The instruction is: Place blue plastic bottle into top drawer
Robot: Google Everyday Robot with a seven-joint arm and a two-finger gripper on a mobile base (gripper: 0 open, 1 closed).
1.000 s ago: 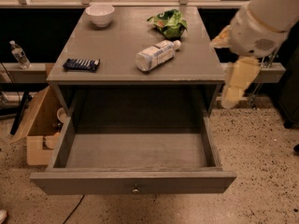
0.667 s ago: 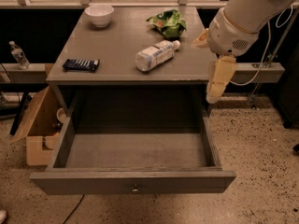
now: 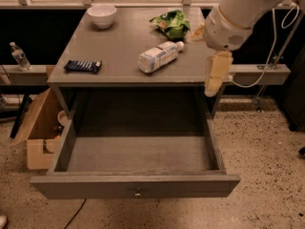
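Observation:
The blue plastic bottle (image 3: 159, 56) lies on its side on the grey cabinet top (image 3: 119, 42), right of centre, with its white cap pointing to the back right. The top drawer (image 3: 138, 156) is pulled fully out below it and holds nothing; its front panel carries a small brass knob (image 3: 138, 193). My gripper (image 3: 215, 75) hangs from the white arm (image 3: 238, 13) at the cabinet top's right edge, to the right of the bottle and apart from it. It holds nothing.
On the cabinet top are a white bowl (image 3: 102, 15) at the back left, a green crumpled bag (image 3: 171, 24) at the back and a dark snack bar (image 3: 83, 66) at the front left. A cardboard box (image 3: 38, 132) stands on the floor left of the drawer. A small water bottle (image 3: 19, 56) stands on the left ledge.
The arm and gripper have moved left, from beyond the cabinet's right side to its right edge, nearer the bottle. The bottle and drawer have not moved.

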